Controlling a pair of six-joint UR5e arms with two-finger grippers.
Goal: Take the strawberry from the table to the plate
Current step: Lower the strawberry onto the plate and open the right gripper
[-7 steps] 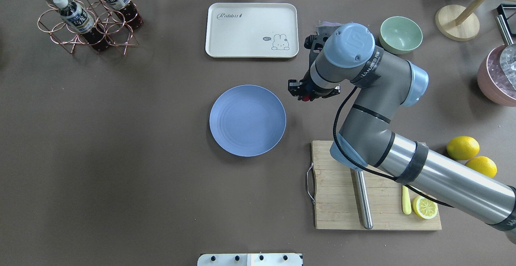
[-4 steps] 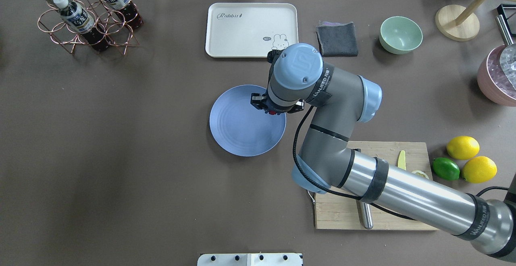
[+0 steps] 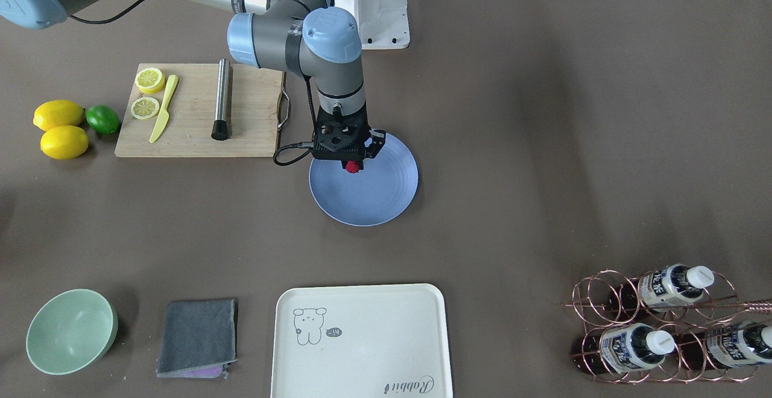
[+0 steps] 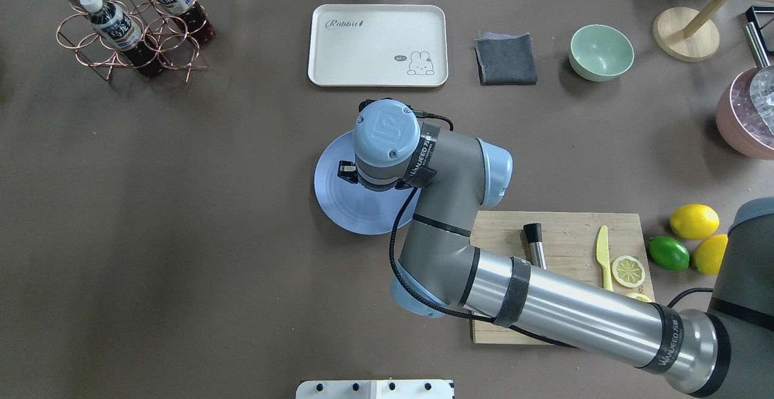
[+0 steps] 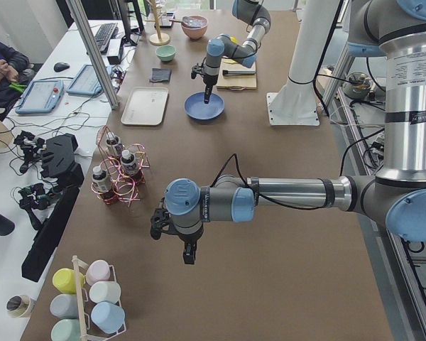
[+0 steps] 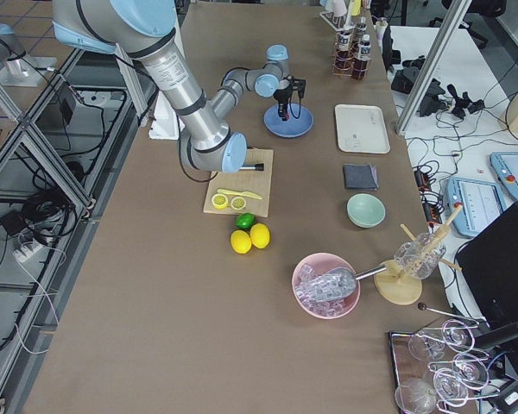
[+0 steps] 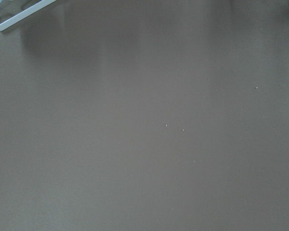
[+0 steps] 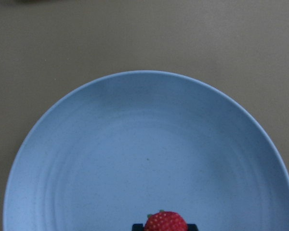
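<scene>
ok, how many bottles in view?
3, all in the wire rack: top bottle, lower-left bottle, lower-right bottle, per the front view. None looks hidden.

Small bumpy red strawberry (image 3: pixel 353 167) seemingly just above the round blue plate (image 3: pixel 377 202), flat on the brown table (image 3: pixel 543 145).

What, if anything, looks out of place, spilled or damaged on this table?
Nothing stands out. The right gripper holds the strawberry over the blue plate; nothing looks spilled, tipped or broken.

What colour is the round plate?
The plate is blue, clearest in the right wrist view.
</scene>
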